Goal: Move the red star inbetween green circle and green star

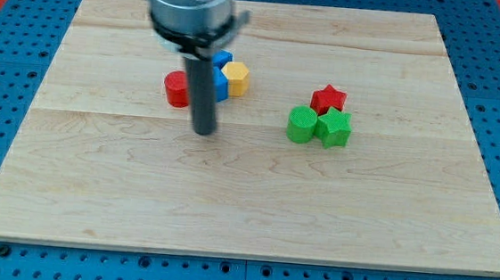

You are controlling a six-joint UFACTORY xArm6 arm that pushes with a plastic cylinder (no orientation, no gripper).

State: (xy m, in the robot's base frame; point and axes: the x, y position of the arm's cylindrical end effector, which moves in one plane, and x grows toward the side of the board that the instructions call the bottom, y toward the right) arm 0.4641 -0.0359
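The red star lies on the view's right half of the surface, at the top of a tight cluster of three: it sits just above the green circle and the green star, touching or nearly touching both at their upper edges, over the seam where the two green blocks meet side by side. It is behind that pair, not in line between them. No brand, label or writing can be read on any block or on the arm. The surface is a pale wooden board made of joined planks with the grain running left to right, resting on a blue perforated base whose rows of holes show all round the edges; a strip of red shows at the view's top corners. There is no claw on this arm to be wide, narrow or holding anything: it ends in a dark rod below a grey cylindrical housing, and my tip rests on the board well to the left of the red star, apart from all three blocks of that cluster. Close around the rod lies a second group: a red cylinder just to its left, a yellow hexagon to its upper right, and a blue block between them, partly hidden behind the rod, so its shape cannot be made out for sure.
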